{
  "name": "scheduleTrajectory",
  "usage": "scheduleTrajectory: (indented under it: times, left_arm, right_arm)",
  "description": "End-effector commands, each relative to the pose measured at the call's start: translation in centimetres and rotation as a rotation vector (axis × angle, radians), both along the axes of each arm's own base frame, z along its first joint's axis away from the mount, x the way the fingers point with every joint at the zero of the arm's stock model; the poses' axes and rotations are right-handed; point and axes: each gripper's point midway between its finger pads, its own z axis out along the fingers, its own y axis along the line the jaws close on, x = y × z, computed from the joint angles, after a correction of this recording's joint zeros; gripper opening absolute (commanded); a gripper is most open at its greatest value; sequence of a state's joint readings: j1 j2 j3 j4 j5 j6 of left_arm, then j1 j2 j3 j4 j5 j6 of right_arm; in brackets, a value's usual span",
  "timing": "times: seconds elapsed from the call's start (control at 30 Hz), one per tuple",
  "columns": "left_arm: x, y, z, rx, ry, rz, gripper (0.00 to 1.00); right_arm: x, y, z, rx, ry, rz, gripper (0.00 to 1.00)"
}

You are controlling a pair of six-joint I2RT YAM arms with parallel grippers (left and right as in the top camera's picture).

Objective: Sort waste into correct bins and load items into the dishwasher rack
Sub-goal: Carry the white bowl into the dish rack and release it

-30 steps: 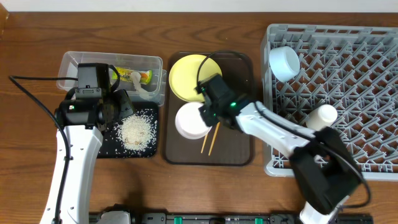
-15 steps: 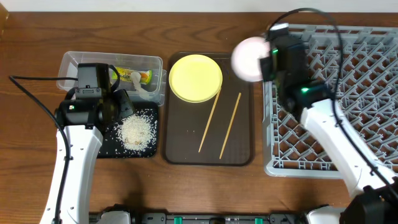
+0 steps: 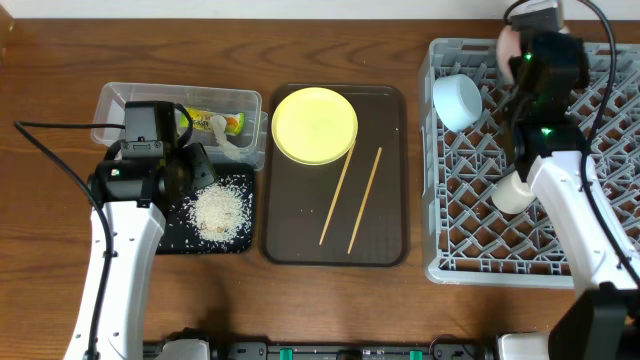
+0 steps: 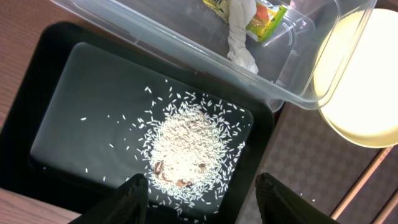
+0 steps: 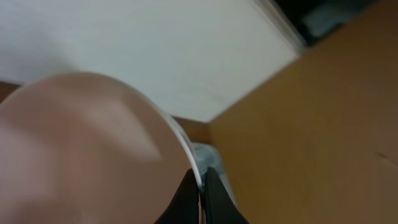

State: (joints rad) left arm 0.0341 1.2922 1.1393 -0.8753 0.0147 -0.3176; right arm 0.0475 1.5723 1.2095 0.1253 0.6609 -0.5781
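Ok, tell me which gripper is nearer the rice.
Left. The left gripper hangs open well above the rice in the black tray. The right gripper is far across the table, over the rack's back edge, pinching a bowl's rim.

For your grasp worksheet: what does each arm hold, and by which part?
Right fingers pinch the round white bowl by its rim; left fingers stand open, holding nothing.

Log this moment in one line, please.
right fingers shut on white bowl, over rack | left fingers open over rice | plate, chopsticks on brown tray
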Motion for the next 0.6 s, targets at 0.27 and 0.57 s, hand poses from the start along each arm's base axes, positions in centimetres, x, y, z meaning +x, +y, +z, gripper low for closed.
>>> scheduleTrajectory:
  times: [0.27, 0.57]
  left_arm:
    - [-0.2, 0.5, -0.2, 0.014, 0.009, 0.019, 0.58]
    - [-0.2, 0.3, -0.2, 0.006, 0.009, 0.015, 0.58]
  right_arm:
    - [2.0, -5.8, -5.4, -0.117, 0.082, -0.194, 0.00]
    - [3.6, -5.9, -9.2, -0.119, 0.110, -0.194, 0.01]
